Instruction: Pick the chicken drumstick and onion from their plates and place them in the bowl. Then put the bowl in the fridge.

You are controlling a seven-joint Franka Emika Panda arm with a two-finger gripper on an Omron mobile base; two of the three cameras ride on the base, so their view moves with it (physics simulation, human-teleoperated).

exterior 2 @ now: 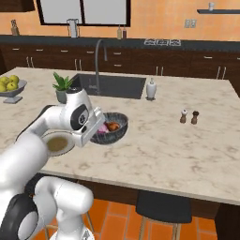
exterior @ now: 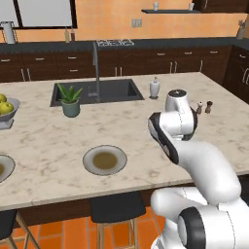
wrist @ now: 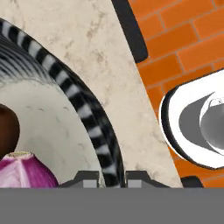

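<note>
Hand view had the gripper [wrist: 110,178] clamped tight on the bowl [wrist: 87,118] rim, with the onion [wrist: 24,170] and chicken drumstick [wrist: 6,131] inside. Bowl sat near the counter's [exterior 2: 178,150] front edge, right of one emptied plate [exterior 2: 58,143].

Dark-grey bowl [exterior 2: 111,127] with black-and-white striped rim [wrist: 94,127] and pale speckled inside. Purple-pink onion [wrist: 24,171], reddish-brown chicken drumstick [exterior 2: 113,125]. Grey plate [exterior: 104,160] with brownish centre near the front edge of the beige marbled counter [exterior: 48,141]. Yellow-green fruits [exterior 2: 10,83] in a grey footed bowl [exterior 2: 13,92]. Green plant [exterior: 69,93] in a teal pot [exterior: 71,108]. Orange tiled floor [wrist: 183,48].
</note>
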